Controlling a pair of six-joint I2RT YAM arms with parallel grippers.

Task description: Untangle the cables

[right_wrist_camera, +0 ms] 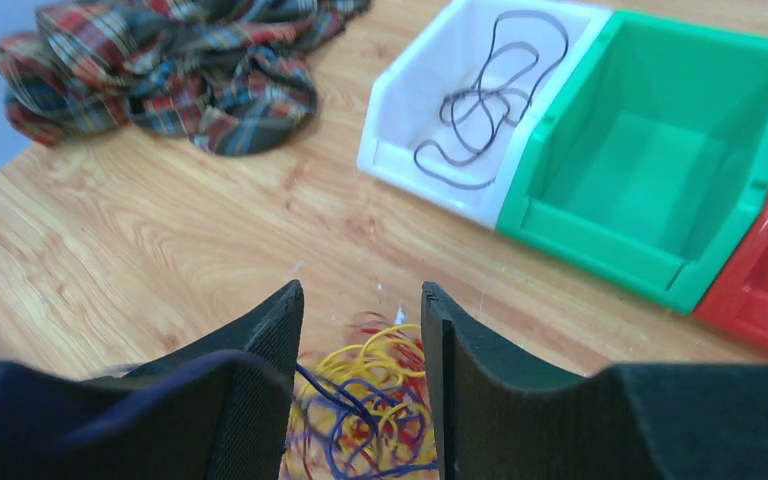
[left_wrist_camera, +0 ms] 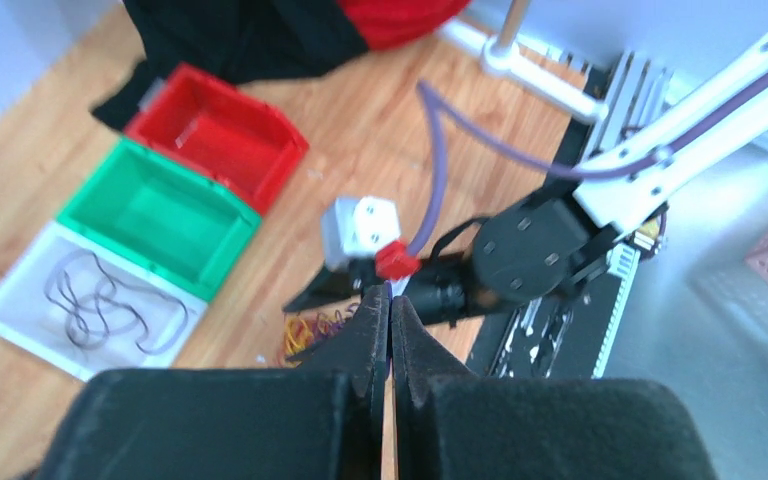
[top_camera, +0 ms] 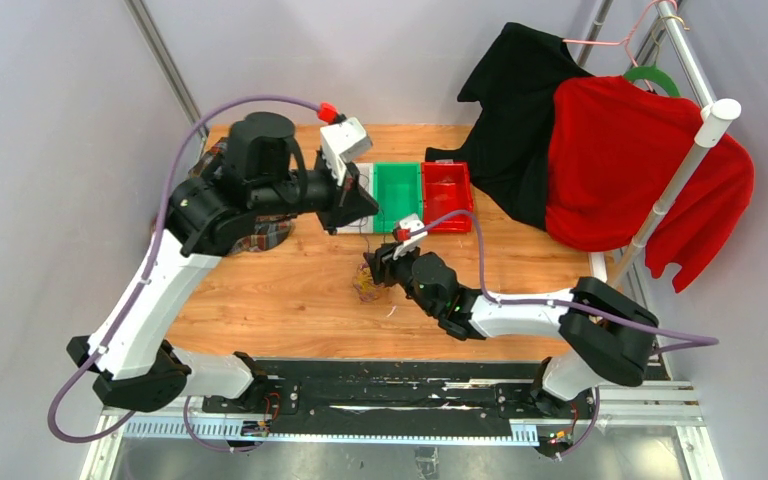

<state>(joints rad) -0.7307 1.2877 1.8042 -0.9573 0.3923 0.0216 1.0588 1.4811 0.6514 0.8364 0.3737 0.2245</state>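
The cables are a fist-sized tangle of yellow, red and dark purple wires on the wooden table; they also show in the top view and the left wrist view. My right gripper is open, low over the tangle, with a finger on each side of it; it also shows in the top view. One dark cable lies loose in the white bin. My left gripper is shut with a dark purple wire in it, raised beside the white bin.
A green bin and a red bin stand in a row right of the white one. A plaid cloth lies crumpled at the far left. Black and red garments hang on a rack at the back right.
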